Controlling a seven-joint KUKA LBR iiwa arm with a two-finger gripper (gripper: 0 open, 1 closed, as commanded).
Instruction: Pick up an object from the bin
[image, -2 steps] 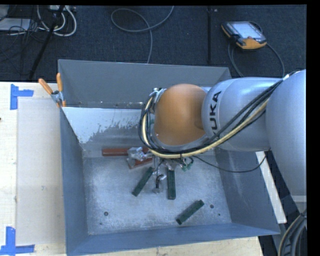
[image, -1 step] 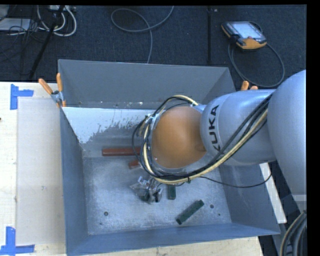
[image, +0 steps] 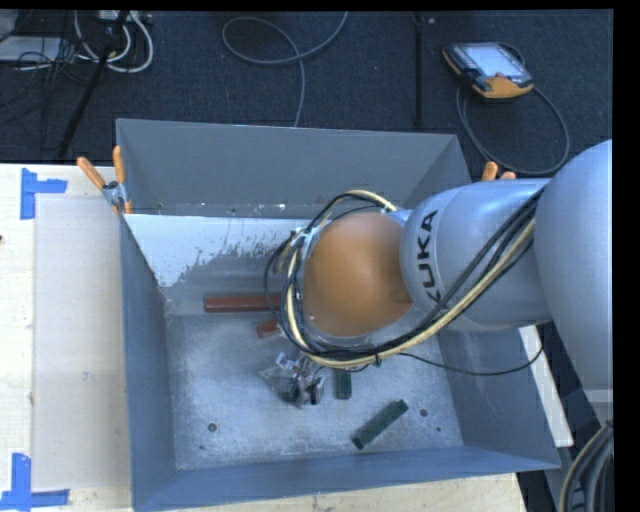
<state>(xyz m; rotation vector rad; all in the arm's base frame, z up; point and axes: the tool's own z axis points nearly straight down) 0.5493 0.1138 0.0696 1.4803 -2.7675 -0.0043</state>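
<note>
Camera view, looking down from above and a little to one side: a grey metal bin (image: 150, 330) with sloping walls and a flat, speckled floor; only a few loose things lie in it, well apart from one another.

A pale grey arm (image: 480, 270) comes in from the right and bends down over the middle of the bin; its wrist carries a rounded orange cover (image: 350, 275), and looped cables (image: 300, 330) run around that cover.

Below the cover the gripper (image: 298, 384) sits low, at or just above the floor near the middle of the bin; it reads as a small tangle of grey and dark metal, and whether it is wide, narrow or holding anything cannot be told.

Just beside the gripper, on its right, is a small dark green piece (image: 343, 386), short and upright in the picture; this is the thing nearest to the gripper; whether the two touch cannot be told.

Further toward the near right corner of the floor lies a dark green block (image: 380, 423), long and slanted, clear of the gripper.

Toward the back of the floor, left of the cover, lies a reddish-brown stick (image: 240, 302), flat and roughly level across the picture; a short reddish piece (image: 268, 327) lies just below its right end, partly under the cables.
</note>
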